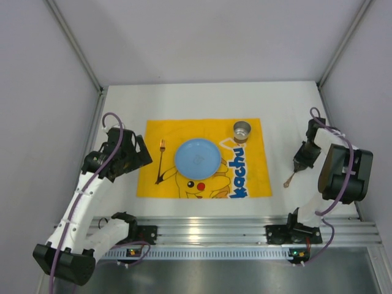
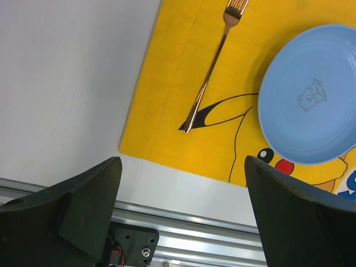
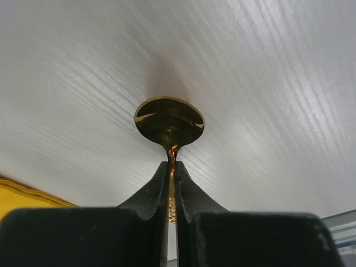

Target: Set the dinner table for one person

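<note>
One gold spoon [image 3: 169, 121] pinched by its handle in my right gripper [image 3: 171, 167], toward the right edge of the dinner table [image 1: 202, 101]; left gripper [image 2: 182, 167] gapes wide, empty.

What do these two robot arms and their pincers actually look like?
The left arm and right arm have white tubular links between chunky black joints, with a purple cable looping along each. The left gripper and right gripper end in two black, wedge-shaped fingers. The black bases carry small green and orange lights.
</note>
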You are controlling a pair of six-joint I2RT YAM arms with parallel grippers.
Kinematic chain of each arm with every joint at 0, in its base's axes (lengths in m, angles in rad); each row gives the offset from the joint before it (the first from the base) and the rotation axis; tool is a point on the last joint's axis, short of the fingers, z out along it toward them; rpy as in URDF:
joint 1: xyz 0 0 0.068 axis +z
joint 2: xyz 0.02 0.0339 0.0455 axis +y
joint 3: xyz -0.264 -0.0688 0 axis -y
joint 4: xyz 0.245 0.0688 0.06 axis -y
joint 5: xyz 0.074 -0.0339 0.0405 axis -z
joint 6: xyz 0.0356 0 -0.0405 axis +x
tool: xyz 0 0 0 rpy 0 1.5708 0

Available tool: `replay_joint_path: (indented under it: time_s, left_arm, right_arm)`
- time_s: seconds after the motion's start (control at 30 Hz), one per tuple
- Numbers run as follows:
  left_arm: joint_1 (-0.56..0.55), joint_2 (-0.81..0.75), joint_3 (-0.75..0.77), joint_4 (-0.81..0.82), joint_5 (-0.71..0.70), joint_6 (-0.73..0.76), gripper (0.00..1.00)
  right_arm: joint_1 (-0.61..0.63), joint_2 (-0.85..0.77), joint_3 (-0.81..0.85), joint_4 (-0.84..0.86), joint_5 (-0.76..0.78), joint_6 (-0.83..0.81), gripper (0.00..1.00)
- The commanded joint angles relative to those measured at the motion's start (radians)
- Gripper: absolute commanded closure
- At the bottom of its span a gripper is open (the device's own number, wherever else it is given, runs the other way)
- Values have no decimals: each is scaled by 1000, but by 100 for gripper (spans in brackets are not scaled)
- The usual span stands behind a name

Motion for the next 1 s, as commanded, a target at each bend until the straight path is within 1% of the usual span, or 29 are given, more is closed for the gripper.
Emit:
replay_joint_path:
  time_s: [0.0,0.03,0.13,0.17,0.23,0.27,0.33,0.37,0.43,0.47,0.53,0.63,0.73,0.97]
  left_arm:
    - [-2,-5,34,-16,-18,-1,3]
    - [-2,-1,35,-13,-17,-3,3]
    - [-2,6,38,-8,-12,-1,3]
    - [-2,13,41,-7,-10,0,3]
    - [-2,19,47,-2,-10,2,3]
    - [-2,27,50,1,-12,7,3]
    - [-2,33,57,4,-12,10,3]
    - [-2,42,60,9,-12,16,3]
    - [-2,53,70,10,-9,22,3]
    - [-2,56,73,9,-9,26,3]
    - [-2,65,84,7,-7,30,3]
    - [-2,67,93,4,-3,33,3]
    - [-2,70,109,-16,-9,36,3]
    - [-2,76,172,-71,-6,23,3]
  right_arm:
    - [24,-37,136,-26,98,-46,100]
    - [31,-64,191,-45,107,-47,100]
    - [94,-135,283,-120,141,-44,100]
    - [158,-152,301,-140,150,-40,100]
    - [237,-203,328,-189,170,-8,100]
    - [352,-216,325,-198,169,9,100]
    - [474,-250,307,-212,160,69,100]
    - [598,-259,298,-212,155,89,100]
    - [714,-258,284,-209,175,159,100]
    - [808,-252,276,-197,181,182,100]
    - [885,-226,244,-145,180,239,100]
    - [921,-155,216,-68,137,287,100]
    - [926,-76,226,-20,117,305,100]
    - [924,102,305,70,101,289,100]
